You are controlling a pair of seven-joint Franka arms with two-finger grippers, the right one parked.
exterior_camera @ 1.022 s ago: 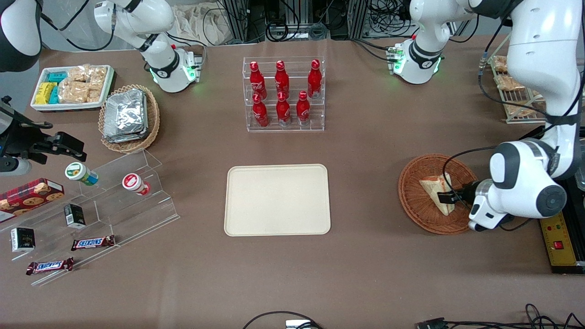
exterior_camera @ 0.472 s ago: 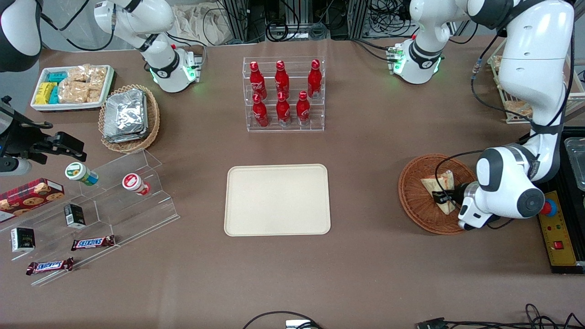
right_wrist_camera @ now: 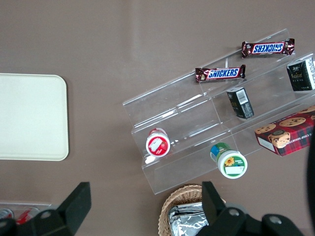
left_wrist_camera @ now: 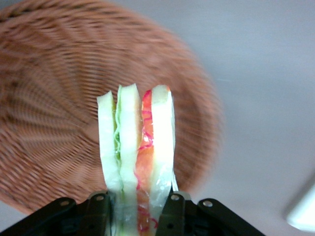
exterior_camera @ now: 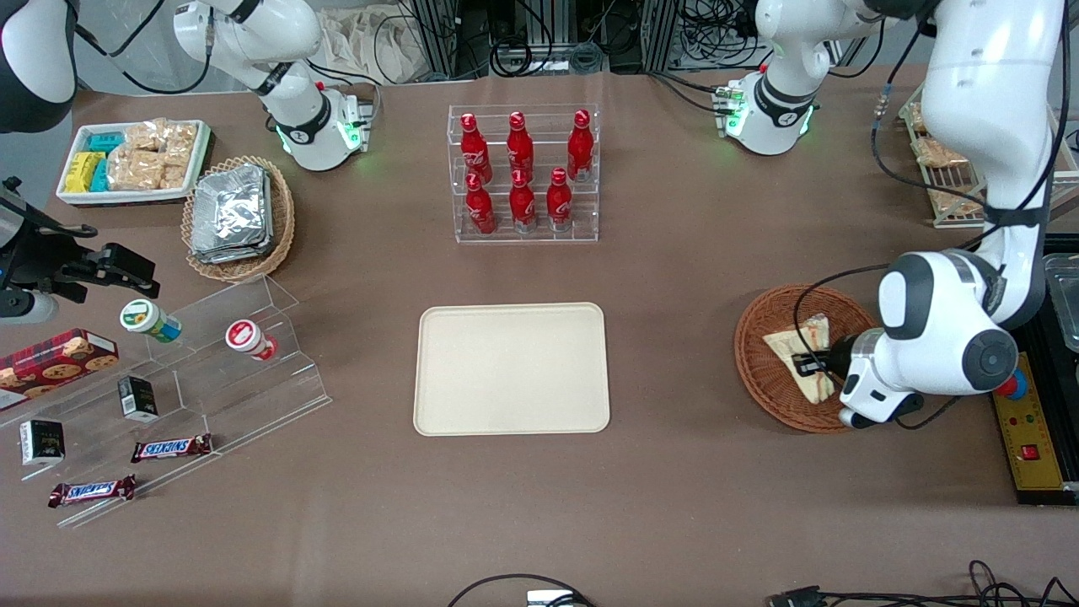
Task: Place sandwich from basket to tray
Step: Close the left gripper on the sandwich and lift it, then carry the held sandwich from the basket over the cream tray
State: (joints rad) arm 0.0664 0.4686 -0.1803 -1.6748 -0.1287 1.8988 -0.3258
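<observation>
The gripper (exterior_camera: 801, 366) was clenched on the sandwich (exterior_camera: 799, 357), holding it just above the basket (exterior_camera: 763, 371), while the tray (exterior_camera: 511, 368) lay bare toward the table's middle. Compared with a second before, the sandwich had tilted up off the wicker.

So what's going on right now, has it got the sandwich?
Hand shut on sandwich, over the basket. Tray bare, not yet reached. Nothing on the table between basket and tray.

Robot lab: cable clutter (exterior_camera: 539, 51), mock-shop snack displays (exterior_camera: 194, 371).
</observation>
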